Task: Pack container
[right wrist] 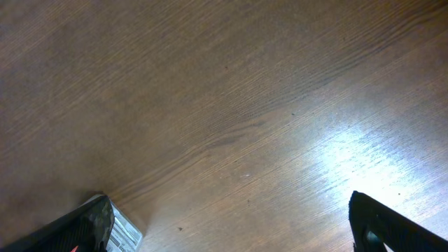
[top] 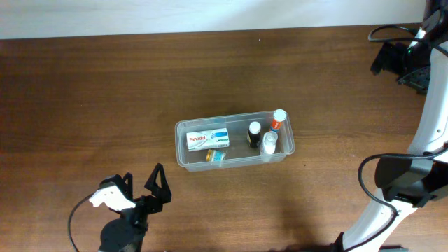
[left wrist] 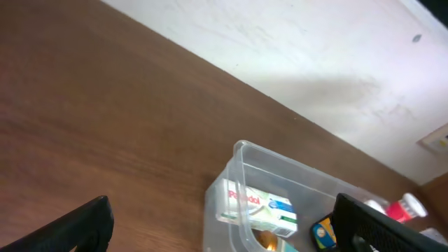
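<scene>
The container (top: pixel 183 143), a clear shallow tub, sits at the table's centre. Inside lie a white Panadol box (top: pixel 208 138), a black bottle (top: pixel 254 133), a white bottle (top: pixel 269 144), a red-and-white bottle (top: pixel 278 119) and a small yellow-blue item (top: pixel 214 155). My left gripper (top: pixel 143 185) is open near the front left, short of the tub. In the left wrist view the container's near corner (left wrist: pixel 241 150) and the box (left wrist: pixel 259 206) show between the spread fingers of the left gripper (left wrist: pixel 224 236). My right gripper (top: pixel 395 63) is at the far right back, open over bare wood (right wrist: pixel 231 238).
In the right wrist view the container's end shows beside one finger of the right gripper. The right arm's white link (top: pixel 434 119) and black cable (top: pixel 367 182) run along the table's right edge. A pale wall borders the table's far side (top: pixel 210 14).
</scene>
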Robot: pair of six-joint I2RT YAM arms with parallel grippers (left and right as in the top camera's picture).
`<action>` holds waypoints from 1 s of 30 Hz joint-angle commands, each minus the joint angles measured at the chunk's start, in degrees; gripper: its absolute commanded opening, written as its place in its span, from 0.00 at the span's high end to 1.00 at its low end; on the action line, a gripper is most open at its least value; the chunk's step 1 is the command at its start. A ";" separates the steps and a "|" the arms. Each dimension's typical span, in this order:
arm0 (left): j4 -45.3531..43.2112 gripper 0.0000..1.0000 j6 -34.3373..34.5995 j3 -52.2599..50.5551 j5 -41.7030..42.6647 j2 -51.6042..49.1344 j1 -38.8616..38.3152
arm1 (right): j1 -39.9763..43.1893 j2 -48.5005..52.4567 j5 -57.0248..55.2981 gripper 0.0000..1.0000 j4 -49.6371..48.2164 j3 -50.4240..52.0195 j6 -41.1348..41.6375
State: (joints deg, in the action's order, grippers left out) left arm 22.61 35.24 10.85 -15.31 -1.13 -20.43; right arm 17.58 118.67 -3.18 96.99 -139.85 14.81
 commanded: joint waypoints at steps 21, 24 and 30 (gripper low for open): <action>-1.14 0.00 -32.11 -4.33 7.58 0.83 10.47 | 0.07 -1.73 -0.50 0.01 0.31 -0.55 0.02; -1.11 0.00 -32.33 -4.35 7.56 0.83 10.47 | 0.07 -1.73 -0.50 0.01 0.31 -0.55 0.02; -1.14 0.00 -32.30 -4.33 7.61 0.83 10.47 | 0.07 -1.73 -0.50 0.02 0.31 -0.55 0.02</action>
State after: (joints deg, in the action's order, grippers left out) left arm 21.63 5.08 6.90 -8.34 -0.89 -10.31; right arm 17.58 118.67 -3.18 96.99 -139.85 14.81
